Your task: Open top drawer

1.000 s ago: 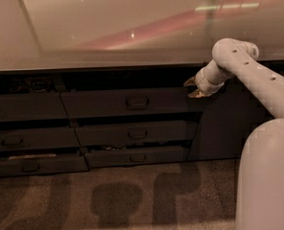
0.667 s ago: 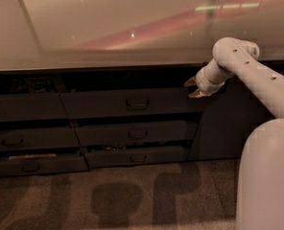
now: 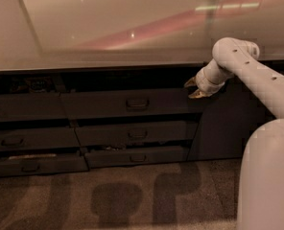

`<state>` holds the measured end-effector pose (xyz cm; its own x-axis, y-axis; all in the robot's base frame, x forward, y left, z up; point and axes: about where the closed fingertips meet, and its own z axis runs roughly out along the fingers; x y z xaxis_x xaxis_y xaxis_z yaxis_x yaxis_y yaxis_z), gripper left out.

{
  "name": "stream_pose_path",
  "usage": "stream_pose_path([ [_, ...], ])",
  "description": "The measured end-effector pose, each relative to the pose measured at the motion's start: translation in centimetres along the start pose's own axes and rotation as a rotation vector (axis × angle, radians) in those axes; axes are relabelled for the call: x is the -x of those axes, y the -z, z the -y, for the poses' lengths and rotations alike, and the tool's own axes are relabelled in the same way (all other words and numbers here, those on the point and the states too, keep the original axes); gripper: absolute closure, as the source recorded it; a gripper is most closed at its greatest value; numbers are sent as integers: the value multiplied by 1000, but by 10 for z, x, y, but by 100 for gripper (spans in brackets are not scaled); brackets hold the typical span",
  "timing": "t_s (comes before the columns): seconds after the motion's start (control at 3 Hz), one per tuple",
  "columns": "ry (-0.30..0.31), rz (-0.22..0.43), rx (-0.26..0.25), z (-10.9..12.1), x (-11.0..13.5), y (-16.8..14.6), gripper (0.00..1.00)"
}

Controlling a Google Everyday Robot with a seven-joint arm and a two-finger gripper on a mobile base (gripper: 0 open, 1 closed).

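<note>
Under the counter (image 3: 132, 37), in the middle column, sits the top drawer (image 3: 99, 105) with its loop handle (image 3: 137, 102). Right of it, near the drawer's upper right corner, the gripper (image 3: 194, 88) grips the drawer's edge, jaws closed, probably to pull it open.

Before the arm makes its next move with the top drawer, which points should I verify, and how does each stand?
1. Gripper open: not ok, its jaws are closed on the drawer's edge.
2. Gripper at the loop handle: not ok, it grips the top drawer's edge at the right end, away from the handle.
3. Handle uncovered: ok.
4. Drawer already pulled out: cannot tell.
</note>
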<state>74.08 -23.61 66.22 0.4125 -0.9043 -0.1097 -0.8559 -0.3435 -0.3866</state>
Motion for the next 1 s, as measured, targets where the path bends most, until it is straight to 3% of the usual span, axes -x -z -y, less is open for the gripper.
stream_pose_path([
  [1.0, 5, 3, 0, -12, 5, 1, 100],
])
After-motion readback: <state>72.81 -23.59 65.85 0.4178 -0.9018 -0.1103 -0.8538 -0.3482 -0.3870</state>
